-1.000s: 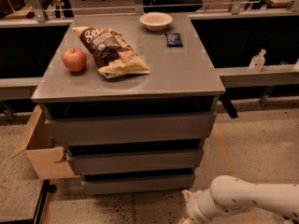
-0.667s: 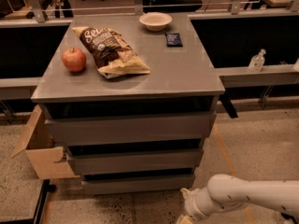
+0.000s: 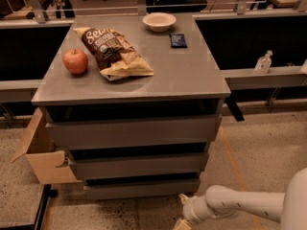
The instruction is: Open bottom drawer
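Note:
The bottom drawer is the slimmest grey front, lowest of three on the grey cabinet, just above the floor. It looks shut, with a dark gap above it. My white arm comes in from the lower right. My gripper is low near the floor, just below and in front of the bottom drawer's right end, partly cut off by the frame's lower edge.
On the cabinet top lie an apple, a chip bag, a white bowl and a dark small packet. An open cardboard box stands left of the drawers. A small bottle stands on the right ledge.
My arm and gripper have shifted slightly left toward the bottom drawer's right end. The drawers have not moved.

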`<state>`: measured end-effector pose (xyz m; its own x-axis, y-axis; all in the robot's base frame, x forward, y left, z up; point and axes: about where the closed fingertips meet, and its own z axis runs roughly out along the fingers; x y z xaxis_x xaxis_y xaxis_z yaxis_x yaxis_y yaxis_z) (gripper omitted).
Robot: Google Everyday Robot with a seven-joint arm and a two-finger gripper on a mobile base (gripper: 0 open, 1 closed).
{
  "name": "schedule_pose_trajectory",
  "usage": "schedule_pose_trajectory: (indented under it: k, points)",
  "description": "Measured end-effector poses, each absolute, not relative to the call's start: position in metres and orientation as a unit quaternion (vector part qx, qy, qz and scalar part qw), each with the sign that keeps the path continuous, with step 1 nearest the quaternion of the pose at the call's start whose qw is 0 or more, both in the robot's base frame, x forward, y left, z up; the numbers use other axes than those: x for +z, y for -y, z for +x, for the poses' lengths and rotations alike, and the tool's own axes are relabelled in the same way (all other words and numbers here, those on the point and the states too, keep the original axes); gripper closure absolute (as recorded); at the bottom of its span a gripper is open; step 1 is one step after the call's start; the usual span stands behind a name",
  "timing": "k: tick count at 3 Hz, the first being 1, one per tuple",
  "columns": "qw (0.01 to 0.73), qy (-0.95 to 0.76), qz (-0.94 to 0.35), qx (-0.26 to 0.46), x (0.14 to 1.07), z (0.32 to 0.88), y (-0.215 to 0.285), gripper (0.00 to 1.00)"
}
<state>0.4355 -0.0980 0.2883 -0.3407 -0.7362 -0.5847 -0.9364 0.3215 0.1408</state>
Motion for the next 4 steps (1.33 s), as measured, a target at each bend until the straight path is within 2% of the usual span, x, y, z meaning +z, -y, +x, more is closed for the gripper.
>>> schedule_pose_trajectory:
  k: [2, 4]
  points:
    - [0.218, -0.774, -0.547, 0.232, 0.282, 0.442, 0.094, 0.0]
    - [0.246, -0.714, -0.62, 0.21, 0.259, 0.476, 0.084, 0.0]
